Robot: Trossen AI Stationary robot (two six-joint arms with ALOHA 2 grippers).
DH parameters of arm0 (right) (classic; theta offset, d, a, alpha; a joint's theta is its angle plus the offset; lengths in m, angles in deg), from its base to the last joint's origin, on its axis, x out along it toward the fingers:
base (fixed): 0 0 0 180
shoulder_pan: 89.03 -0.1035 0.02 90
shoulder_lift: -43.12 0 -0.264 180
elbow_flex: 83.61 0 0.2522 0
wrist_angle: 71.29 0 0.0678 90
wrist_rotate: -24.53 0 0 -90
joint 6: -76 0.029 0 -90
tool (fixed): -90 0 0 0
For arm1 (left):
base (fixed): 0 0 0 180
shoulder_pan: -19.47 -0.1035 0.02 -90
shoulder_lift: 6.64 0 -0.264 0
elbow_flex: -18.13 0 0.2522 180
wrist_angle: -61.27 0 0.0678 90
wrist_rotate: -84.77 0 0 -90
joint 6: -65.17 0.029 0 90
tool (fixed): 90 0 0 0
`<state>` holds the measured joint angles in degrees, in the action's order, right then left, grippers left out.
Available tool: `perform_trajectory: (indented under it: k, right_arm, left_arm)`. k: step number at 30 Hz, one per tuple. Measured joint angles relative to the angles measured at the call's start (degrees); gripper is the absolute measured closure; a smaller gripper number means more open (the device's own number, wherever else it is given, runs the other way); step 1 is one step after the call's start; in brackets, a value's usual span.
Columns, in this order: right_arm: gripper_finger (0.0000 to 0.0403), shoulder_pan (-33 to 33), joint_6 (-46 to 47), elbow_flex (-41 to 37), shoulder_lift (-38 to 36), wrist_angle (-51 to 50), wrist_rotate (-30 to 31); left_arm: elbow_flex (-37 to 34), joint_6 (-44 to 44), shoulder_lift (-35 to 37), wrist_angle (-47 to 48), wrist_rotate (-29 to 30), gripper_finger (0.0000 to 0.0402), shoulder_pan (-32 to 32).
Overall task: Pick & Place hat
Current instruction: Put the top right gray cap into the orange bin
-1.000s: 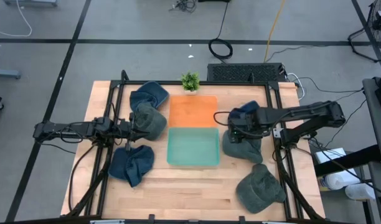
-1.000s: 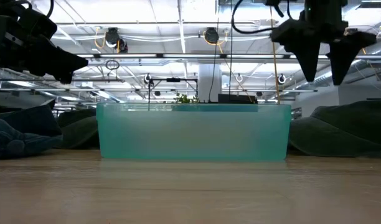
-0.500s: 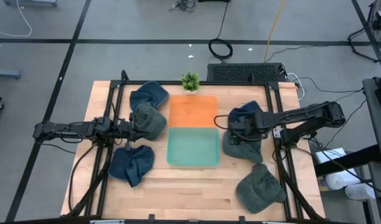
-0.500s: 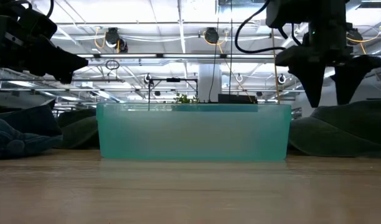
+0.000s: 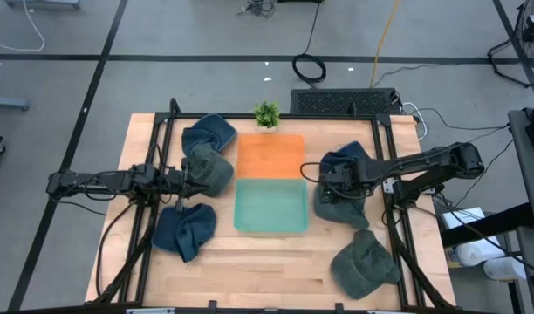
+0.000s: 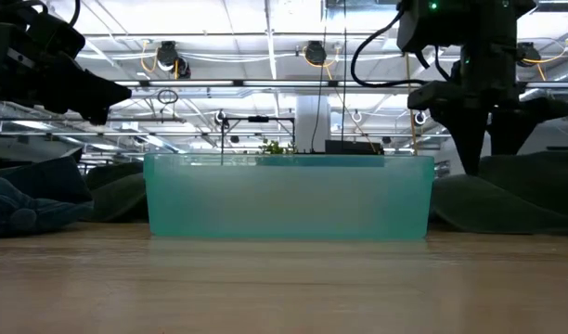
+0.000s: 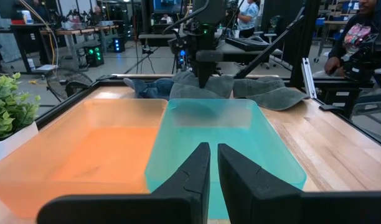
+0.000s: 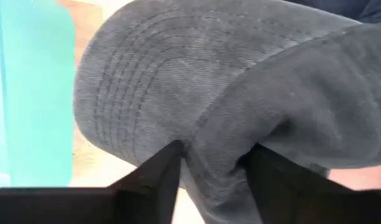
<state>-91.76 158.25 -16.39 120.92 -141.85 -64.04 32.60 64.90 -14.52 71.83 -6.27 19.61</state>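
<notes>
A grey-green hat point(image 5: 338, 208) lies on the table to the right of the teal bin point(image 5: 270, 208). My right gripper point(image 5: 330, 186) points down into it and is closing on its cloth; the right wrist view shows the brim and crown point(image 8: 178, 81) filling the picture. A dark blue hat point(image 5: 345, 158) lies just beyond it. My left gripper point(image 7: 213, 177) hangs shut and level at the table's left, above another green hat point(image 5: 210, 171), touching nothing. My right gripper is closing around a bunched fold of the green hat's crown point(image 8: 215, 152), beside the brim's seam, between its two fingers point(image 8: 158, 177). The fingers come from above, pointing down point(image 6: 488, 153). The hat rests on the table, its cloth bulging up between the fingers.
An orange bin point(image 5: 270, 156) adjoins the teal bin on the far side, with a small plant point(image 5: 266, 113) behind it. Blue hats point(image 5: 208, 133) point(image 5: 184, 231) lie at the left, another green hat point(image 5: 365, 266) at the near right. Black frame rails run along both sides.
My right gripper has come straight down onto the green hat, and its fingers are drawing together on the cloth. The hat has stayed on the table.
</notes>
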Motion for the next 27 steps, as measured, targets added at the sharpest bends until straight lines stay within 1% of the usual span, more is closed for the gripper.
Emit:
perform_trajectory:
  k: [6, 9, 10, 16, 18, 23, 27]
  right_arm:
    - [0.0346, 0.0, -0.3, 0.0, 0.0, 0.0, 0.0]
    - [0.0385, 0.0, -0.3, 0.0, 0.0, 0.0, -0.1]
    - [0.0393, 0.0, -0.4, 0.0, 0.0, 0.0, -0.1]
    - [0.0399, 0.0, -0.4, 0.0, 0.0, -0.1, -0.2]
    - [0.04, 0.0, -0.6, 0.5, 0.0, -0.4, -1.5]
    - [0.0401, -0.9, -0.7, 4.4, -0.7, -2.0, -1.4]
    - [0.0402, -1.5, -2.0, 8.1, -0.6, -6.2, -1.3]
  left_arm:
    - [0.0, 0.0, 0.0, 0.0, 0.0, 0.0364, 0.0]
    - [0.0, 0.0, 0.0, 0.0, 0.0, 0.0364, 0.0]
    - [0.0, 0.0, 0.0, 0.0, 0.0, 0.0364, 0.0]
    - [0.0, 0.0, 0.0, 0.0, 0.0, 0.0364, 0.0]
    - [0.0, 0.0, 0.0, 0.0, 0.0, 0.0364, 0.0]
    - [0.0, 0.0, 0.0, 0.0, 0.0, 0.0364, 0.0]
    - [0.0, 0.0, 0.0, 0.0, 0.0, 0.0364, 0.0]
